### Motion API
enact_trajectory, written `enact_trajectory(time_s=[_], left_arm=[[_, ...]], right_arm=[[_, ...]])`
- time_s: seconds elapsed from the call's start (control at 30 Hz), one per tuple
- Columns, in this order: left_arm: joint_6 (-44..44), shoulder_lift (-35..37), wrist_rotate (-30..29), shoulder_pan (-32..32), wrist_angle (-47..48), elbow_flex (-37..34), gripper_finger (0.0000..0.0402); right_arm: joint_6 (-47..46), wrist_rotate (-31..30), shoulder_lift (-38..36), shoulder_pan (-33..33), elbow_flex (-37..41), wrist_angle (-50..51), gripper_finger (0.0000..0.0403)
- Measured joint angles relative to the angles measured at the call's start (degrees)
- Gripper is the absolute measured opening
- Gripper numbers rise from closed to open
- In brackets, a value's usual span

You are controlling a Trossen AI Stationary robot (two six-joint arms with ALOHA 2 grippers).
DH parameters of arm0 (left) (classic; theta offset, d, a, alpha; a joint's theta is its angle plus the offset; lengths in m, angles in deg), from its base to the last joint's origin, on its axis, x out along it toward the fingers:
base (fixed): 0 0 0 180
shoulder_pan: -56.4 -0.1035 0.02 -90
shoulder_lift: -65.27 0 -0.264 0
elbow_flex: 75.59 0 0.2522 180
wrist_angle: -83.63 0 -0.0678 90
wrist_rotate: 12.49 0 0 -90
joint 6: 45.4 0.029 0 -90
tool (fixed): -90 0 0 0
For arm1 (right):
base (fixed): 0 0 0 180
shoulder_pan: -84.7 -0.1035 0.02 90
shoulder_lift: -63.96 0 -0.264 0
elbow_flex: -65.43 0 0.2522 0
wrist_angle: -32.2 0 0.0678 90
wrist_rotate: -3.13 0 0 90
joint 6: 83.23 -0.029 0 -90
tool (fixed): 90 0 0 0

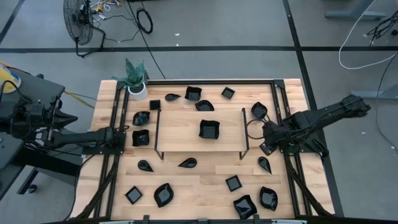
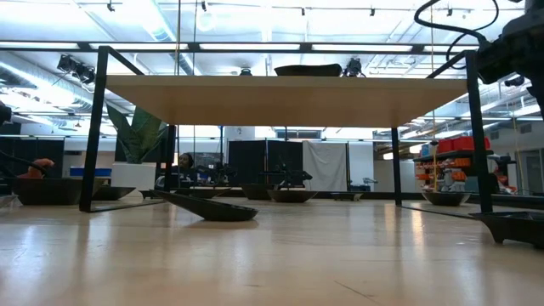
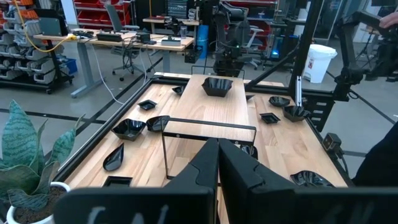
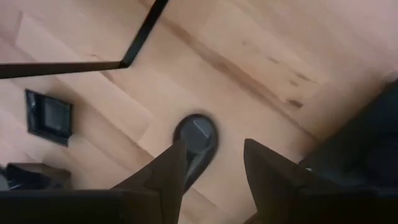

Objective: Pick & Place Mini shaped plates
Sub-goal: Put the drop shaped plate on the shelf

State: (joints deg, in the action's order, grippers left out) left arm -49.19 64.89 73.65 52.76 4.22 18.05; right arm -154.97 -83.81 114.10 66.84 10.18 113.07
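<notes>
A light wooden bench (image 1: 205, 180) seen from above carries many small glossy black dishes (image 1: 163, 194) in square, teardrop and leaf shapes, scattered around a raised wooden shelf on thin black wire legs (image 1: 199, 129) at the centre; one glossy black square dish (image 1: 209, 129) sits on top of that shelf.

The right claw (image 1: 268, 147) hangs over the bench's right side, just past the shelf's right edge; its two dark fingers (image 4: 163, 177) stand apart and hold nothing. Below it lies a small glossy black teardrop dish (image 4: 196, 138); in the right wrist view this dish shows just ahead of the gap between the fingers, nearer one finger than the other, with its round bowl away from the claw and its narrow tail running back under that finger; the long axis is therefore slanted to the gap, not square across it. My judgement is that the coming move turns on lowering and centring over this dish, perhaps with a small twist of the wrist.

Room for that: bare wood surrounds the dish; a black shelf leg (image 4: 144, 34) stands beyond it, and a small black square dish (image 4: 50, 116) lies apart to one side; neither touches it.

The left claw (image 3: 217, 163) waits off the bench's left edge, fingers pressed together and empty, beside a white pot with a green plant (image 1: 137, 84); it is well apart from the teardrop dish, so the right arm is plainly the nearer.
</notes>
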Motion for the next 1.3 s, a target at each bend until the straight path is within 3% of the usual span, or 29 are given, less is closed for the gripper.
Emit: enact_trajectory(time_s=[0.97,1.3], left_arm=[[0.00,0.00,0.02,0.02,0.00,0.00,0.0018],[0.00,0.00,0.02,0.00,0.00,0.00,0.0018]], right_arm=[[-39.93,-1.94,11.38,-23.66,-0.05,-2.64,0.0165],[-48.15,-2.87,11.85,-27.89,5.47,-12.31,0.0165]])
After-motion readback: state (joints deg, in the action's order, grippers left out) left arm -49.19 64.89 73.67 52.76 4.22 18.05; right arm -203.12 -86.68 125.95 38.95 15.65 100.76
